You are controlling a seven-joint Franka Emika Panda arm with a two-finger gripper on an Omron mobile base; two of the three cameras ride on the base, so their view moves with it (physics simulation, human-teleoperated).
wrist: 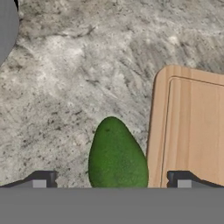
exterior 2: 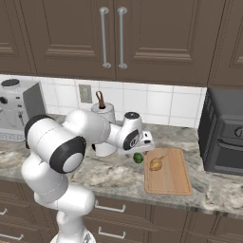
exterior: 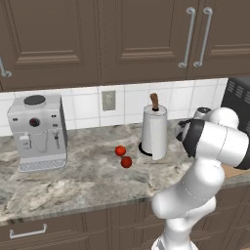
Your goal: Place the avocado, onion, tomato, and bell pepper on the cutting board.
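Observation:
The dark green avocado (wrist: pixel 116 157) (exterior 2: pixel 137 158) lies on the stone counter just left of the wooden cutting board (wrist: pixel 192 127) (exterior 2: pixel 171 178). My gripper (wrist: pixel 111 180) (exterior 2: pixel 144 144) hangs open right above it, one fingertip on each side and apart from it. The tan onion (exterior 2: pixel 155 163) rests on the board's left part. Two small red round things (exterior: pixel 120 151) (exterior: pixel 126 162) sit on the counter left of the paper towel roll. I cannot tell which is the tomato and which the bell pepper.
A paper towel holder (exterior: pixel 154 132) (exterior 2: pixel 104 114) stands behind the arm. A grey coffee machine (exterior: pixel 36 132) is at the far left. A black oven (exterior 2: pixel 223 137) stands right of the board. Wall cabinets hang overhead.

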